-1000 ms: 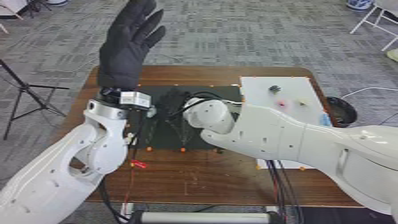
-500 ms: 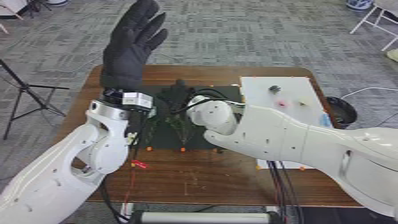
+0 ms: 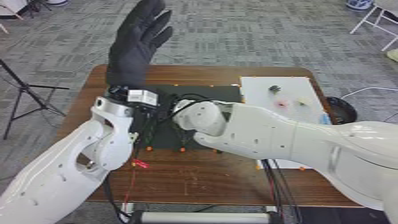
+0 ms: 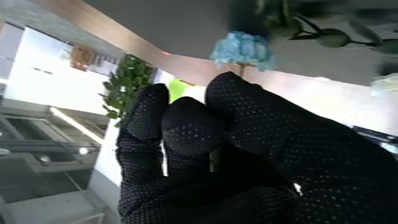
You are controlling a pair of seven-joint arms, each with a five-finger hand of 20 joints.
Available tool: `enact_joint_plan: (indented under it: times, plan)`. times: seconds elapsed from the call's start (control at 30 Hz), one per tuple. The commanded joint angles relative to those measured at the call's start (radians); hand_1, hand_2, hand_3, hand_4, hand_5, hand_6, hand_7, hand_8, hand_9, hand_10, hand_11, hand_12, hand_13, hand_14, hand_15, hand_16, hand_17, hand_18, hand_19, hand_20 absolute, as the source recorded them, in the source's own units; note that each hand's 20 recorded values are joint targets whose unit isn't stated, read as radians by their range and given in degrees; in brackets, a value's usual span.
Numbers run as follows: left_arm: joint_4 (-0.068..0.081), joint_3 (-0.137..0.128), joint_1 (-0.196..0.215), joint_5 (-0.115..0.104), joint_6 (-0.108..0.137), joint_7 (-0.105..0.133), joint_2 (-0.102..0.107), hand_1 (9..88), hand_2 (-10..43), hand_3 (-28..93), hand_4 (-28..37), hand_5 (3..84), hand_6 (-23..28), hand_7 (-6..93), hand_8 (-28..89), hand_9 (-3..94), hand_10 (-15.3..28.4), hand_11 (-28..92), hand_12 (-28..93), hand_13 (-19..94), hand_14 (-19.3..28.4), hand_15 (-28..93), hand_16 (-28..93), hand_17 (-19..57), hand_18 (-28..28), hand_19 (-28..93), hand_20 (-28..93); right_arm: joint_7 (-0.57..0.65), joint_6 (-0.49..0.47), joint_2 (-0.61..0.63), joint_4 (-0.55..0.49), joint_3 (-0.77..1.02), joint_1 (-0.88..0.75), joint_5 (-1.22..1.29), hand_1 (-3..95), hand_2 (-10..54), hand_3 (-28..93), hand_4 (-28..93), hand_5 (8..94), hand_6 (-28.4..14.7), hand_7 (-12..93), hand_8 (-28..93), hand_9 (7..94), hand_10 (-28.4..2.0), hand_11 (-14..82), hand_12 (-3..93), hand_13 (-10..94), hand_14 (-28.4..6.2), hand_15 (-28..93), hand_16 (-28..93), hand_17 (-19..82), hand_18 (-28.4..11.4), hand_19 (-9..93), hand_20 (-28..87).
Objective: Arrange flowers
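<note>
The right arm (image 3: 293, 137) blocks part of the white sheet (image 3: 289, 95) by the desk's (image 3: 204, 185) right edge; left hand (image 3: 133, 55) fingers straight, right hand (image 4: 258, 172) fingers gripping a blue flower (image 4: 242, 49).

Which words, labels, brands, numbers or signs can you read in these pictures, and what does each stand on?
None can be read.
The small pale box at the wrist of the robot's left arm bears faint marks, too small to make out.
</note>
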Motion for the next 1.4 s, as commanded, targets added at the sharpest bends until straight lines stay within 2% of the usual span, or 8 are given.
enact_joint_plan:
  times: [0.03, 0.17, 0.33, 0.53, 0.73, 1.2, 1.3, 1.4]
  plan:
    - [-0.014, -0.019, 0.010, -0.001, 0.003, 0.014, -0.003, 24.8, -5.1, 67, -26.8, 25.6, 1.4, 14.3, -7, 18.3, 9.2, 13, 21, 14, 12.6, 14, 10, -13.6, 18.9, 32, 12, 0.012, -0.021, -0.005, 0.011, 0.012, 0.019, -0.021, 48.4, 2.9, 93, -6, 30.6, 0.4, 20, -16, 33.5, -1.5, 15.2, 5.5, 62, -9.2, 92, 33, 20, -20.1, 93, 32]
    - [-0.020, -0.030, 0.024, -0.002, 0.003, 0.014, 0.002, 24.8, -5.1, 67, -27.0, 25.6, 1.3, 14.3, -7, 18.3, 9.3, 13, 21, 14, 12.7, 14, 9, -13.6, 18.9, 31, 12, 0.012, -0.039, 0.012, 0.003, 0.007, 0.019, -0.023, 48.3, 2.9, 93, -6, 31.4, 0.4, 20, -15, 34.3, -1.8, 15.1, 5.7, 62, -9.1, 93, 33, 20, -20.3, 93, 32]
    - [-0.005, -0.011, 0.003, -0.004, 0.015, 0.017, -0.004, 24.9, -5.0, 67, -26.9, 25.6, 1.3, 14.4, -7, 18.3, 9.3, 13, 21, 14, 12.6, 14, 10, -13.5, 18.8, 31, 12, -0.014, -0.043, 0.017, 0.021, 0.010, 0.014, -0.032, 47.9, 3.0, 93, -5, 32.4, 0.4, 20, -15, 35.4, -2.0, 15.0, 6.0, 62, -9.1, 92, 33, 21, -20.4, 93, 32]
    - [-0.020, -0.035, 0.030, -0.002, 0.009, 0.015, 0.001, 24.8, -5.0, 67, -26.8, 25.6, 1.3, 14.4, -7, 18.4, 9.3, 13, 21, 14, 12.6, 14, 9, -13.4, 18.8, 31, 12, -0.006, -0.053, 0.039, -0.016, -0.010, 0.017, -0.021, 47.6, 3.2, 93, -5, 33.3, 0.6, 19, -15, 36.2, -2.1, 14.8, 6.2, 62, -9.1, 92, 33, 21, -20.5, 93, 32]
    - [-0.016, -0.041, 0.037, 0.000, 0.011, 0.013, -0.003, 24.8, -5.0, 67, -26.8, 25.5, 1.3, 14.5, -7, 18.3, 9.2, 13, 21, 14, 12.6, 14, 9, -13.4, 18.7, 31, 12, -0.026, -0.060, 0.075, -0.044, -0.009, 0.010, -0.034, 47.4, 3.5, 93, -5, 33.9, 0.8, 19, -15, 36.7, -2.2, 14.8, 6.3, 62, -9.1, 92, 33, 21, -20.5, 93, 32]
    - [-0.029, -0.059, 0.056, 0.002, 0.001, 0.016, -0.001, 24.8, -5.1, 68, -26.9, 25.6, 1.4, 14.4, -7, 18.4, 9.2, 13, 21, 14, 12.7, 14, 9, -13.4, 18.8, 31, 12, 0.058, 0.097, 0.068, -0.044, 0.064, -0.011, 0.022, 40.8, 5.0, 93, -6, 27.7, 1.5, 21, -16, 32.0, -5.6, 13.6, 6.9, 60, -9.7, 92, 32, 21, -19.2, 93, 26]
    - [-0.027, -0.062, 0.064, 0.001, 0.004, 0.022, -0.008, 24.8, -5.0, 67, -27.0, 25.6, 1.3, 14.4, -7, 18.4, 9.3, 13, 21, 14, 12.7, 14, 10, -13.4, 18.8, 31, 12, 0.087, 0.151, 0.088, -0.060, 0.098, -0.020, 0.058, 33.4, 9.6, 93, -9, 24.2, 1.6, 20, -15, 30.2, -7.1, 12.8, 7.6, 60, -10.5, 93, 28, 24, -18.6, 82, 38]
    - [-0.028, -0.078, 0.092, 0.001, 0.002, 0.018, -0.023, 24.8, -5.1, 68, -26.9, 25.7, 1.3, 14.5, -7, 18.7, 9.3, 13, 21, 14, 12.7, 14, 10, -13.4, 18.8, 31, 12, 0.091, 0.159, 0.151, -0.112, 0.173, -0.043, 0.113, 27.3, 3.7, 93, -20, 21.7, 1.1, 19, -14, 28.5, -8.0, 12.1, 8.1, 59, -10.9, 93, 26, 24, -18.6, 80, 40]
